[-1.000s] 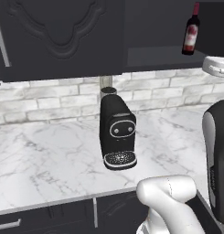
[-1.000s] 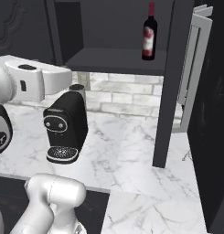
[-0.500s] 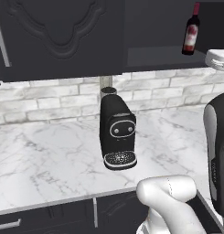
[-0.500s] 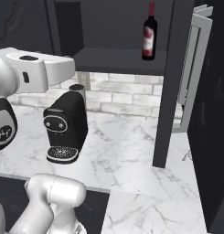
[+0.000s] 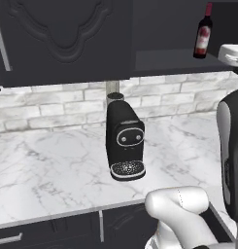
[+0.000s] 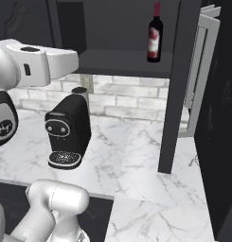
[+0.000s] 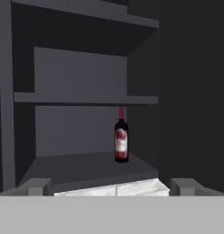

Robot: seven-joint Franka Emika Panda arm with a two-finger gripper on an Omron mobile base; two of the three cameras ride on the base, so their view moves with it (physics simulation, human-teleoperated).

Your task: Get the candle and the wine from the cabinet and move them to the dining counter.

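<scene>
The wine [image 7: 121, 135] is seen upright near the shelf's right edge, straight ahead of the spread, empty end effector [image 7: 111, 186], well apart.

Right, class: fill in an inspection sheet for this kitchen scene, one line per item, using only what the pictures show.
Surface: white grey-veined marble worktop along the brick wall.
Job's things: wine upright on the bottom shelf of the open cabinet; no candle seen.
Clutter: black coffee machine on the worktop.
End effector: fingertips spread apart, nothing between them, pointed at the wine from a distance.
Cables: nothing seen.
Surroundings: base cabinets with a drawer handle below; open cabinet door at right.
</scene>
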